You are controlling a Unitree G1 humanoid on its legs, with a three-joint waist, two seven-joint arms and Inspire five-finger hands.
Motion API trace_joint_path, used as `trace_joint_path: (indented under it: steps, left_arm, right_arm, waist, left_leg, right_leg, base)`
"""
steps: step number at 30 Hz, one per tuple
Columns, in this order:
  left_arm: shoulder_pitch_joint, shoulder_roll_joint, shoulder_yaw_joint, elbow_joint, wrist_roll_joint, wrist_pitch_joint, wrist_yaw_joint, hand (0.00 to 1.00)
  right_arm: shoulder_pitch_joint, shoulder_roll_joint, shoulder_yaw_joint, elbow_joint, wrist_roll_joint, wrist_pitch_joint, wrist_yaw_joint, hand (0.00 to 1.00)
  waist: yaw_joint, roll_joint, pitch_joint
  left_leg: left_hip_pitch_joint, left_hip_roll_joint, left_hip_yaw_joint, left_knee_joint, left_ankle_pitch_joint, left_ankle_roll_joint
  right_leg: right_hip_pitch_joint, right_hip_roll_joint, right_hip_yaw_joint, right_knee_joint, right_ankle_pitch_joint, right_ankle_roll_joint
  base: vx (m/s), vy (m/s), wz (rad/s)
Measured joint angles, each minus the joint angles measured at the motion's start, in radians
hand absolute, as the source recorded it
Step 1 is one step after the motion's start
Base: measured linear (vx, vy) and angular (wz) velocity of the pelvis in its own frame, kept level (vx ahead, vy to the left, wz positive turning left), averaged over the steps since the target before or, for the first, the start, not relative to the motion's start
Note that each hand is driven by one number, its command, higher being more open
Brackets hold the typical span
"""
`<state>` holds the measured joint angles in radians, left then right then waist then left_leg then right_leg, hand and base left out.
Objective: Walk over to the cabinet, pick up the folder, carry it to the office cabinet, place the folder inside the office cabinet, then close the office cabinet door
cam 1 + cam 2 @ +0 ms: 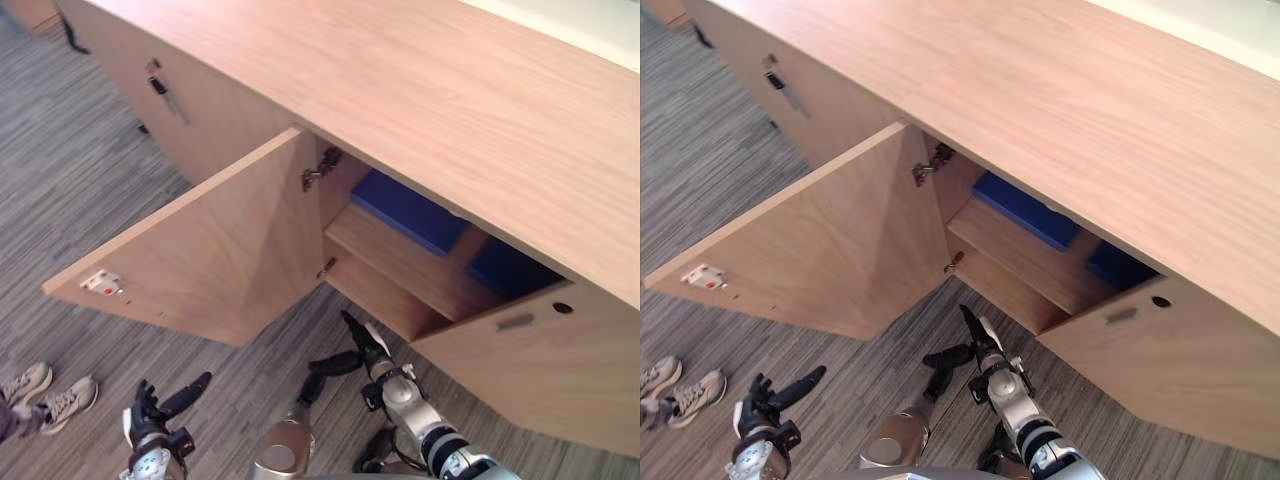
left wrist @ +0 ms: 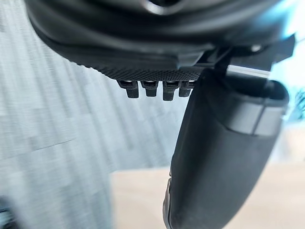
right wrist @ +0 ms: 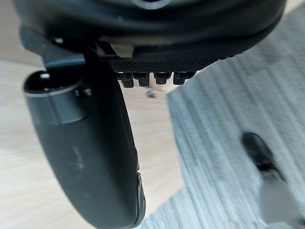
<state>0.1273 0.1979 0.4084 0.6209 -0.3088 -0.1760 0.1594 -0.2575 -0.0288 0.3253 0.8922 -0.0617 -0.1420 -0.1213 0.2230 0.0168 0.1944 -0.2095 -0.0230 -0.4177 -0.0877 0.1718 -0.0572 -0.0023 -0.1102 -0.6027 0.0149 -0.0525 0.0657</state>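
We see the blue folder (image 1: 412, 212) only in part, its far side tucked under the cabinet top (image 1: 420, 90). A person's shoes (image 1: 695, 390) run off the view's left edge.

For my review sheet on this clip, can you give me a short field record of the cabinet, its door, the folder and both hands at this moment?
cabinet: light wooden office cabinet, standing on grey carpet
door: wooden door, swung wide open
folder: blue flat folder, lying on the inner shelf; another blue shape beside it, partly hidden
left hand: open, empty, low over the carpet
right hand: open, empty, before the opening
bystander: a person's white shoes
step left: closing the door
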Motion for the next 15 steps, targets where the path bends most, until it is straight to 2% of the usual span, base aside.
trace_joint_path:
  steps: [2, 7, 9, 11, 12, 15]
  left_arm:
    - [-0.001, 0.051, -0.005, -0.117, -0.005, -0.017, 0.008, 1.0]
    - [-0.059, 0.208, -0.025, -0.211, -0.004, -0.056, 0.009, 1.0]
    - [-0.075, 0.242, -0.036, -0.248, 0.017, -0.07, 0.006, 1.0]
    - [-0.079, 0.257, -0.073, -0.273, 0.014, -0.073, 0.007, 1.0]
    - [-0.082, 0.245, -0.058, -0.27, 0.013, -0.073, 0.018, 1.0]
    - [-0.068, 0.249, -0.067, -0.272, 0.016, -0.074, 0.016, 1.0]
  right_arm:
    - [-0.009, -0.012, -0.008, -0.003, 0.002, -0.001, -0.015, 1.0]
    - [0.054, -0.038, -0.017, 0.002, 0.002, 0.002, -0.012, 1.0]
    - [0.083, -0.04, -0.039, 0.007, 0.002, 0.002, -0.004, 1.0]
    - [0.106, -0.042, -0.07, 0.01, 0.002, 0.002, -0.002, 1.0]
    - [0.125, -0.045, -0.104, 0.011, 0.002, 0.002, -0.002, 1.0]
    - [0.175, -0.055, -0.184, 0.016, 0.002, 0.005, -0.002, 1.0]
  waist:
    - [0.005, -0.001, 0.0]
    - [0.003, -0.005, 0.002]
    - [-0.003, -0.015, 0.008]
    - [-0.02, -0.023, 0.01]
    - [-0.027, -0.026, 0.009]
    - [-0.03, -0.037, 0.006]
  left_leg:
    - [-0.011, 0.005, -0.011, -0.004, -0.008, -0.011]
    - [-0.017, 0.019, -0.006, -0.005, 0.001, -0.009]
    - [-0.013, 0.025, 0.003, -0.005, 0.001, -0.009]
    - [-0.01, 0.029, 0.013, -0.005, 0.001, -0.01]
    - [-0.008, 0.031, 0.018, -0.005, 0.001, -0.01]
    - [-0.005, 0.038, 0.034, -0.005, 0.0, -0.011]
  right_leg:
    - [-0.022, -0.003, -0.003, 0.041, -0.024, -0.001]
    - [-0.045, 0.0, 0.007, 0.076, -0.045, -0.01]
    - [-0.045, 0.004, 0.016, 0.076, -0.046, -0.012]
    - [-0.047, 0.006, 0.026, 0.076, -0.046, -0.013]
    - [-0.047, 0.007, 0.03, 0.077, -0.046, -0.013]
    - [-0.053, 0.01, 0.047, 0.079, -0.044, -0.016]
  base:
    - [-0.05, 0.001, 0.11]
    - [-0.03, -0.025, -0.04]
    - [-0.01, -0.027, -0.13]
    - [-0.02, -0.014, -0.14]
    - [-0.02, 0.0, -0.1]
    - [-0.03, 0.005, -0.15]
